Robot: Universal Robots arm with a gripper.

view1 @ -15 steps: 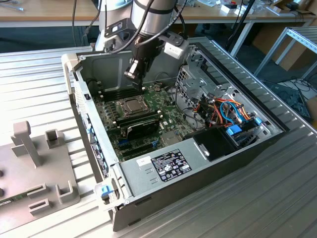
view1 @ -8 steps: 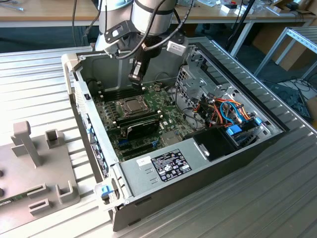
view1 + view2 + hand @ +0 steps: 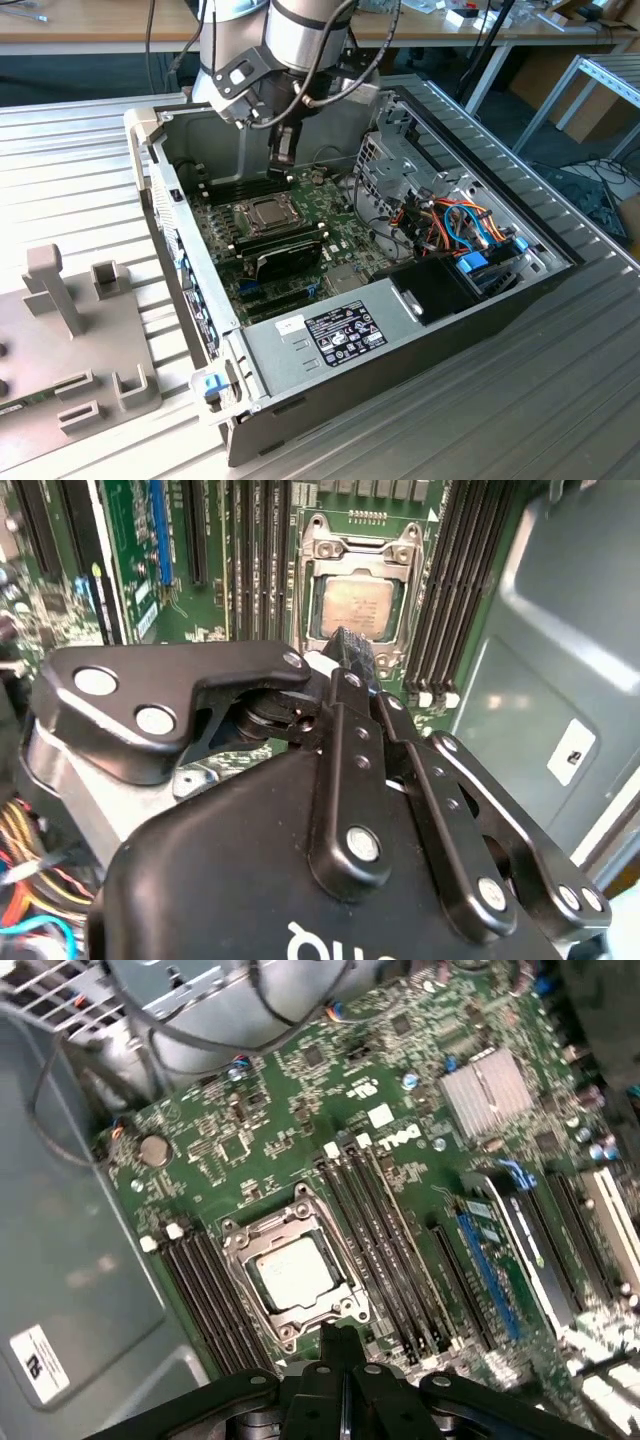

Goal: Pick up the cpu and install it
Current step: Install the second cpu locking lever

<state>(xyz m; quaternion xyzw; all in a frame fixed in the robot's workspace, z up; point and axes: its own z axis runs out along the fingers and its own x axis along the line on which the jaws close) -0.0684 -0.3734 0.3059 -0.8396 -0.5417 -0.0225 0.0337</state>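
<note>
Silver cpu (image 3: 293, 1272) seated within socket frame (image 3: 232, 1234).

Ribbed metal table (image 3: 90, 150), silver-grey, slats running across whole top. Open computer case (image 3: 470, 330) lies flat on it, near middle, lid off, set at angle to slats. Grey plastic fixture (image 3: 75, 345) with upright posts and slots sits on table at exterior view's left, well apart from case. Wooden bench (image 3: 100, 25) stands behind table.
</note>
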